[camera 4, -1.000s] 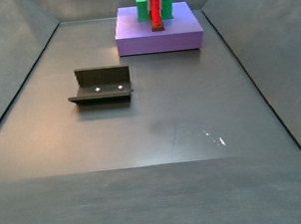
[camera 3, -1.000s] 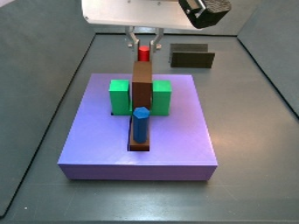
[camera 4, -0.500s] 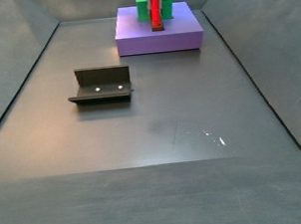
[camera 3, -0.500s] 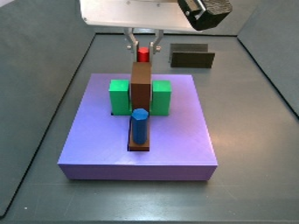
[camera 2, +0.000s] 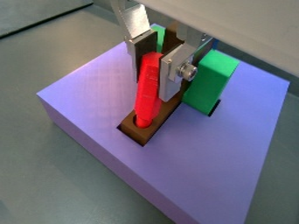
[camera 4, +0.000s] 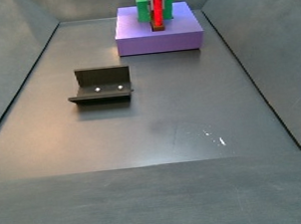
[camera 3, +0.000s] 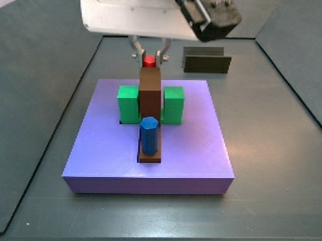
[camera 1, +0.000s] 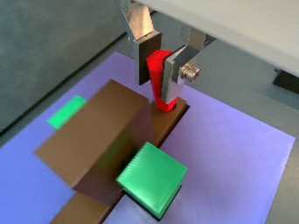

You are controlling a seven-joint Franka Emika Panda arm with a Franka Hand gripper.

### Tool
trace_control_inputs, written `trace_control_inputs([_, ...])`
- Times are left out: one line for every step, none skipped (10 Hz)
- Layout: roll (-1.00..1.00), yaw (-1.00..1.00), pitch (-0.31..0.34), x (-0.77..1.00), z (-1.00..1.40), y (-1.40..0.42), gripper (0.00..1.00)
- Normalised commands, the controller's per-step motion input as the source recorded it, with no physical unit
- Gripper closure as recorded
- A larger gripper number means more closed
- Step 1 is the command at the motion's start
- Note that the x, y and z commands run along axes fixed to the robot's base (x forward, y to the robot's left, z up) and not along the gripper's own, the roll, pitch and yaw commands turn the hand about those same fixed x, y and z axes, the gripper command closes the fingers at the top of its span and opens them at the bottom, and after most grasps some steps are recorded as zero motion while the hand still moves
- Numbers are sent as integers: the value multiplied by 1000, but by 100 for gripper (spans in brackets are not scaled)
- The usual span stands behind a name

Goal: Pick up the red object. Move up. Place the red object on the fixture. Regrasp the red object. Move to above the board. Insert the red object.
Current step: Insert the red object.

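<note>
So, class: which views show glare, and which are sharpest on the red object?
A side view has pale glare on the floor; there the red object is tiny. Both wrist views show it large and crisp between the gripper fingers.

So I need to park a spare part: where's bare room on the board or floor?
Free: the floor beside the fixture, and the board's flanks beside the blue peg. Crowded: the far end, where the end effector holds the red object beyond the brown block.
</note>
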Motion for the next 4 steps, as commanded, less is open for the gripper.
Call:
trace_control_inputs([164, -83, 0, 171, -609, 194, 100])
trace_control_inputs([120, -83, -1, 100, -480, 83, 100])
trace_control_inputs([-37, -14, -79, 0, -91, 11, 100])
trace_control_inputs([0, 0, 0, 0, 0, 0, 100])
